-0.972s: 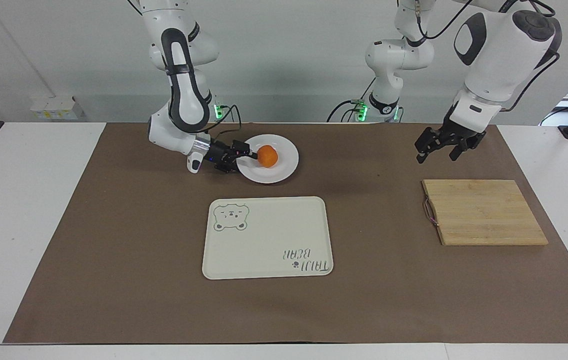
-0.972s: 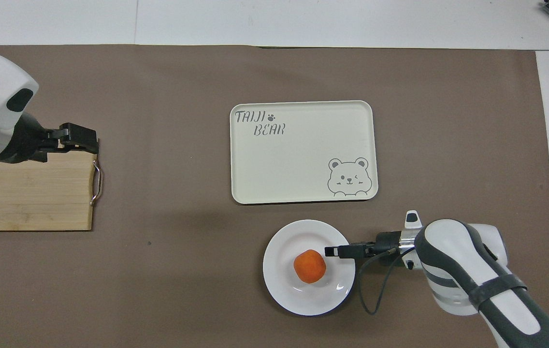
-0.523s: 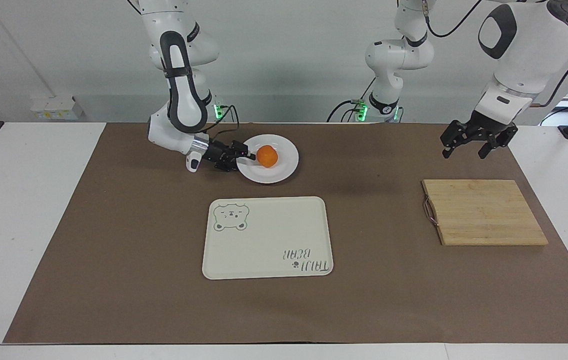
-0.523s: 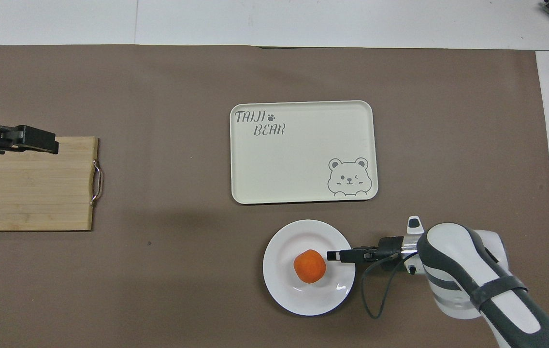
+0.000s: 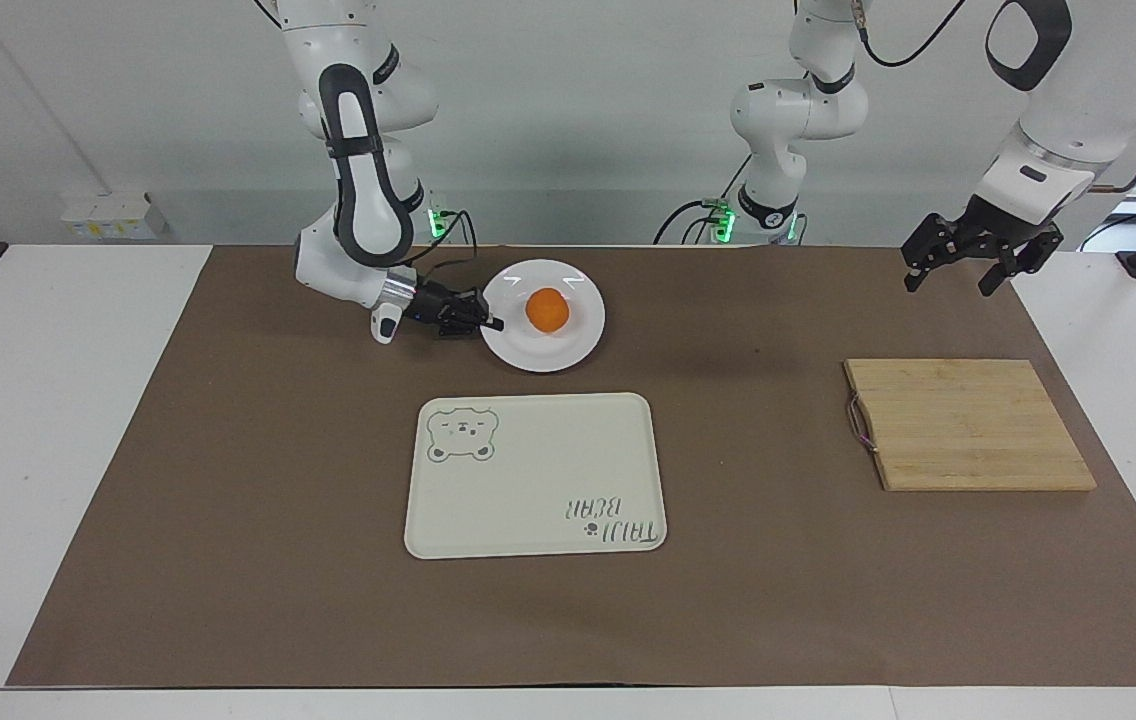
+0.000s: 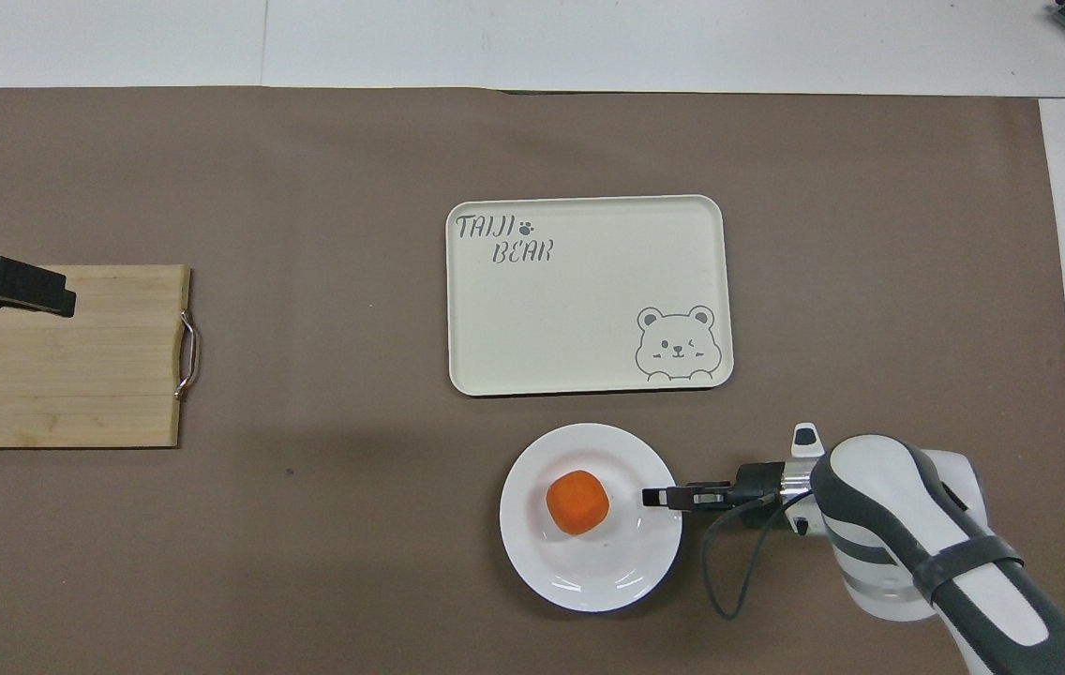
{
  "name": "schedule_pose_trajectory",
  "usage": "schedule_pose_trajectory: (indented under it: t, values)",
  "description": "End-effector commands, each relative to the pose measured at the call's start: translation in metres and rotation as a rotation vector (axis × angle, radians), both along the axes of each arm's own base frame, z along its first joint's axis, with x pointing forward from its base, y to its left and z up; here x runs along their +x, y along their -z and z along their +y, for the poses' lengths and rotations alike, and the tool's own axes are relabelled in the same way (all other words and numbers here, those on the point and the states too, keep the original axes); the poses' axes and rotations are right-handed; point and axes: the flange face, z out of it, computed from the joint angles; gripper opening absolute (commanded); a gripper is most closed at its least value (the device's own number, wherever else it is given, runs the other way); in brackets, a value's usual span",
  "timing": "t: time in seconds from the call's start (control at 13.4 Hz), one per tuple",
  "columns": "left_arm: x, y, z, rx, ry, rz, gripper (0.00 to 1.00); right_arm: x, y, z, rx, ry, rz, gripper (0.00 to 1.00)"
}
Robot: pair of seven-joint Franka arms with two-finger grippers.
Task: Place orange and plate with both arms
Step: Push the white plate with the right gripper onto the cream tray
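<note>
The right pincer (image 5: 483, 322) lies low at the plate's (image 5: 568, 340) rim on the side toward the right arm's end of the table (image 5: 228, 520), its fingers closed thin on that rim, and the plate looks slightly tipped in the facing view. The orange (image 5: 547, 309) sits on the plate, a little off its middle, apart from the fingertips. The plate rests on the brown mat nearer to the robots than the cream tray (image 5: 535, 474), with a strip of bare mat between them.

The step in hand appears to be the right arm carrying the plate, orange aboard, probably toward the tray (that is a judgement from the layout, not something shown). The next move calls for a level, slow lift or slide away from the robots, since a round fruit on a glossy dish may roll off if the rim is raised too far.

The left pincer (image 5: 963, 262) hangs in the air with its fingers spread and holding nothing, over the mat's edge near the wooden cutting board (image 5: 968, 425); that arm waits.

The tray carries a winking bear drawing and the words "TAIJI BEAR" with a small paw print.
</note>
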Motion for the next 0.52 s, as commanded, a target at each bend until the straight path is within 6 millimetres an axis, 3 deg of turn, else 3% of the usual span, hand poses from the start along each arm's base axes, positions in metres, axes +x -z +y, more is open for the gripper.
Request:
schedule_pose_trajectory:
  t: [0.0, 0.22, 0.45]
  values:
    - [-0.009, -0.011, -0.005, 0.010, -0.085, 0.019, 1.00, 0.005, -0.003, 0.001, 0.012, 0.021, -0.013, 0.00]
    - [-0.013, -0.011, -0.007, 0.011, -0.077, 0.021, 1.00, 0.042, -0.015, 0.011, 0.042, -0.028, -0.100, 0.00]
    - [-0.014, -0.009, -0.008, 0.041, -0.075, 0.029, 1.00, 0.064, -0.022, 0.012, 0.063, -0.050, -0.191, 0.00]
